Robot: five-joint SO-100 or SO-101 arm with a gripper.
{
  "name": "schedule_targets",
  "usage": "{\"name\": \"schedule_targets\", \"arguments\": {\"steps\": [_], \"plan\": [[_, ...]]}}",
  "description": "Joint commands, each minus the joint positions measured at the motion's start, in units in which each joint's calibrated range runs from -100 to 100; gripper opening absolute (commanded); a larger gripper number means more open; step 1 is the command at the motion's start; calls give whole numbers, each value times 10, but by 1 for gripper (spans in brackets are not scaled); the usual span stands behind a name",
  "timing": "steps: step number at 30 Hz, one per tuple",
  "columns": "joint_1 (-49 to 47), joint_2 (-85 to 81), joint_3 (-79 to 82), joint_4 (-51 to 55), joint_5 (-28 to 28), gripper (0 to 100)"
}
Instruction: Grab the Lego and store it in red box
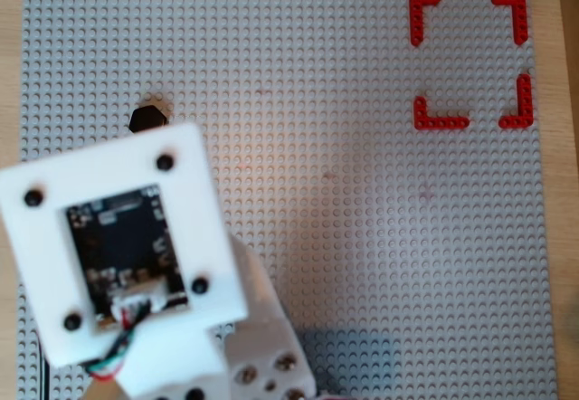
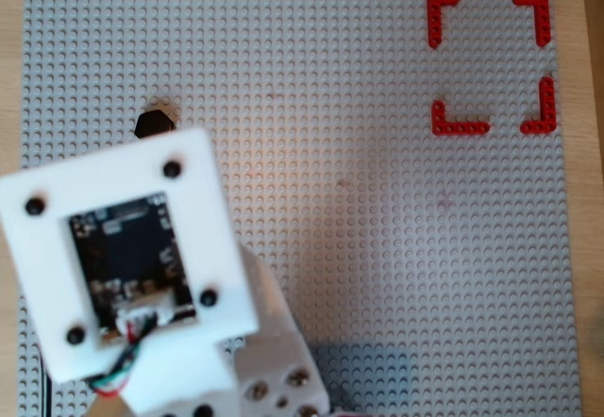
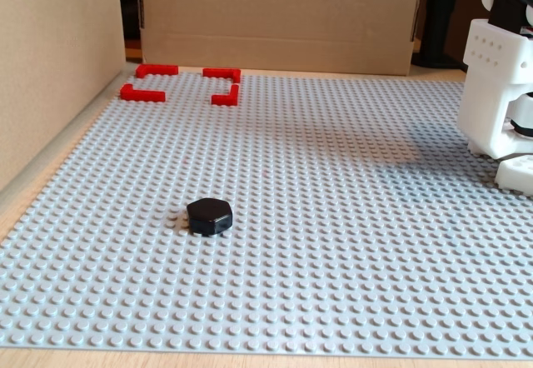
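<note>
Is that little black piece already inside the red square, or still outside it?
Outside. The Lego lies flat on the grey baseplate, far from the red box, whose inside shows only bare studs.

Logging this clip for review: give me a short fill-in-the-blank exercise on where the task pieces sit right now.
1. The Lego is colored ____.
2. The Lego rests on the grey ____, the studded baseplate.
3. The red box is made of ____ corner pieces.
4. The space inside the red box is ____.

Missing words: black; baseplate; four; empty
</note>
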Motion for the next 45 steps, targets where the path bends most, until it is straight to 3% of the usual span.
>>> {"name": "schedule_targets", "arguments": {"steps": [1, 9, 14, 21, 45], "plan": [[-1, 33, 3, 4, 39, 7], [8, 103, 11, -1, 85, 10], [23, 167, 66, -83, 91, 11], [23, 247, 119, -198, 74, 11], [-2, 506, 105, -398, 21, 16]]}}
